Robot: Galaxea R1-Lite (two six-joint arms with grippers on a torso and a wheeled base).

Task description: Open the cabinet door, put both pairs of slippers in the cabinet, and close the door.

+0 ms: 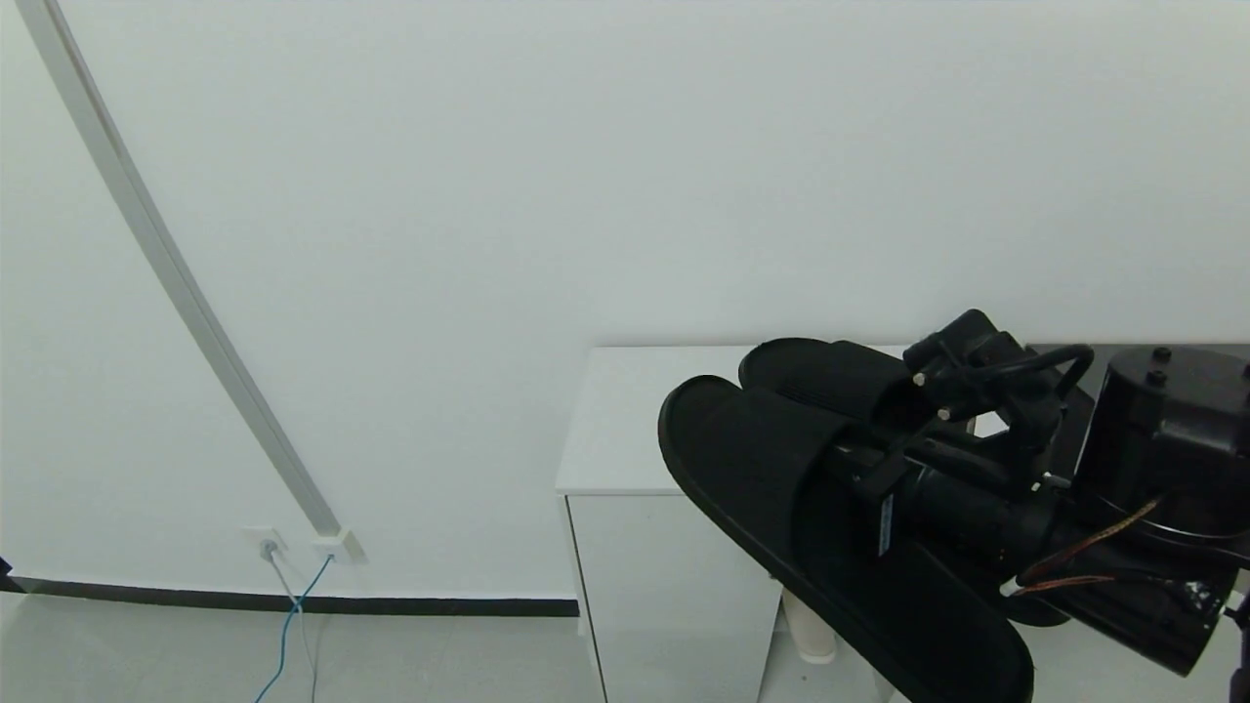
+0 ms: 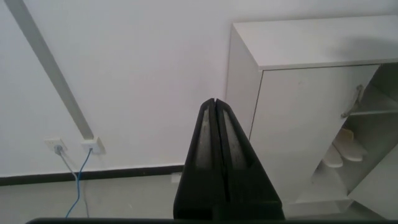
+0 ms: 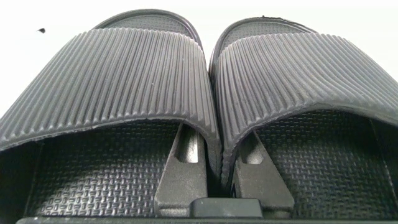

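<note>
Between the fingers of the right gripper (image 3: 217, 177) sit the two inner walls of the black slippers (image 1: 771, 459). One finger runs under each strap, and the pair is pinched side by side. Heels lie at the wrist and toes point away from it, so the long axis carries on from the arm, slanting toward the robot's left in the head view. The pair hangs in the air, off the floor, in front of the cabinet (image 1: 625, 430), overlapping its top and front.

The left gripper (image 2: 214, 112) is pressed together on nothing and looks at the cabinet from off its left side. From there the door (image 2: 311, 130) stands shut, with its handle (image 2: 356, 101) on the free edge. White slippers (image 2: 345, 149) lie on a lower shelf inside.

As I judge it, the next move turns on one relation. The opening lies below the held pair and to the right of the door, so the right arm would have to drop and go in toes first. The left arm is free for the handle.
</note>
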